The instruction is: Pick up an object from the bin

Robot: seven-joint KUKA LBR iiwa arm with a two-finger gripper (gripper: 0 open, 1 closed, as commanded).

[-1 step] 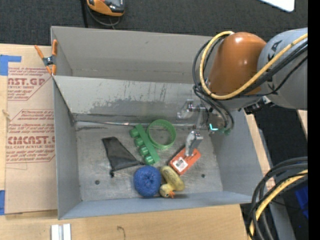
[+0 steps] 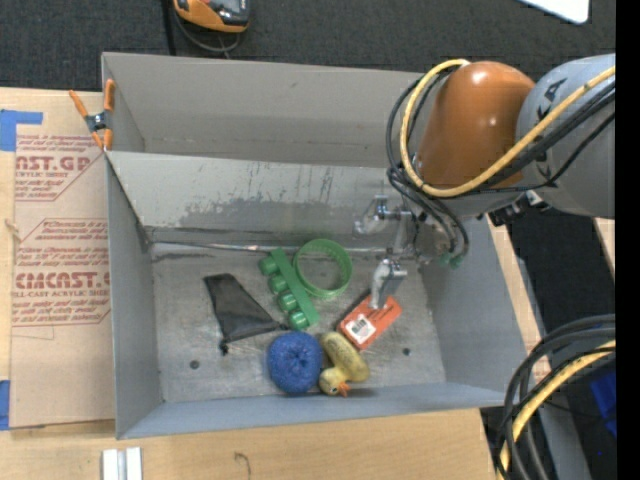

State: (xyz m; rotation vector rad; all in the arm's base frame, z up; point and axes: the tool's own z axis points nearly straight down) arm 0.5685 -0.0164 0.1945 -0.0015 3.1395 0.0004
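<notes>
The claw [image 2: 386,284] hangs over the right part of the bin [image 2: 200,193] floor, its tip at the upper right end of an orange card [image 2: 369,324]; whether it touches the card cannot be told, and whether the claw is wide or narrow cannot be told either, since nothing shows clearly held in it. The card lies flat on the floor, right of centre and near the bin's right wall. Its long axis runs on a slant, from lower left, by the duck [image 2: 343,364], up to the right, under the claw. It is a small flat oblong, orange-red, with a white label across its middle that bears some dark marks too small to read, and its upper right end shows plain orange. The duck, yellow with a brighter head, lies just beside the card's lower left end, and a blue ball [image 2: 293,361] with a rough surface is close against the duck on its left. Left of the card a green bar [image 2: 287,290] with round studs lies on a slant the other way, from upper left to lower right, and a green ring [image 2: 324,266] lies against it, just left of the claw. A black wedge [image 2: 237,306] lies farther left, apart from the rest. The arm [image 2: 560,138] reaches in from the right, above the bin's right wall.
</notes>
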